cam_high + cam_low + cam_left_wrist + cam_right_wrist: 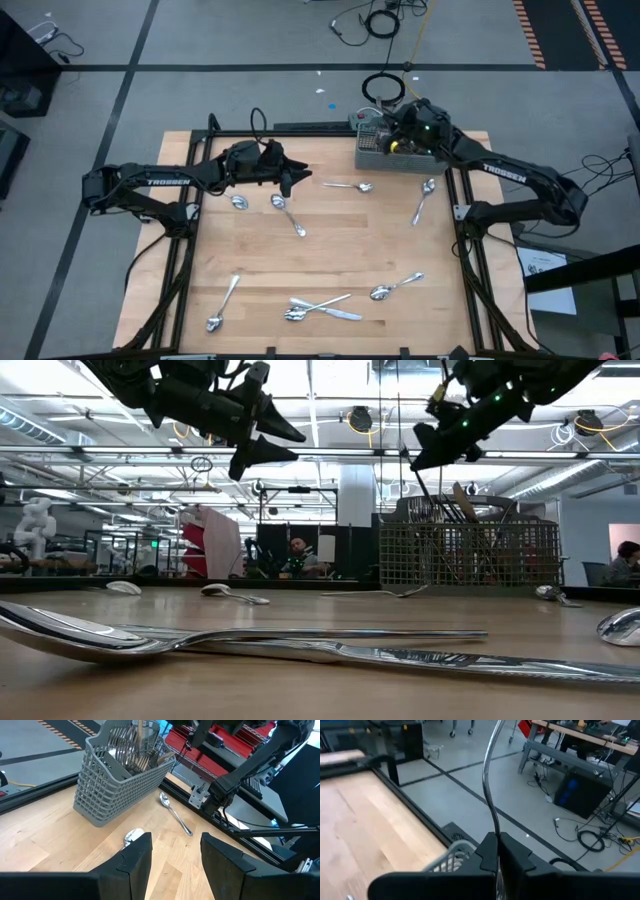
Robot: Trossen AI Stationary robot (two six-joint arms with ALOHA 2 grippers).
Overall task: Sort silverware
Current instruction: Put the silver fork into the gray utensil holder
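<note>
Several shiny spoons, such as the spoon (287,213), lie scattered flat on the wooden table, with a crossed spoon and knife (322,308) near the front edge. The grey mesh basket (395,152) stands at the far right and holds more silverware (137,750). My left gripper (300,180) (175,855) hovers open above the table's far middle, with a spoon (132,836) below it. My right gripper (398,140) (498,845) is above the basket (451,854), shut on one slim metal piece (490,790). My right gripper pinches a slender piece of silverware between its two fingers. The thin curved shaft (495,827) sticks out past the fingertips, along them. The fingers hide the rest, so which end they hold cannot be told. The piece is lifted clear of the table, above the basket.
Black frame rails (180,250) run along the table's left and right sides. A spoon (424,200) lies just in front of the basket and another spoon (350,186) lies between the two grippers. Bare wood (330,250) fills the table's middle. People sit in the room beyond.
</note>
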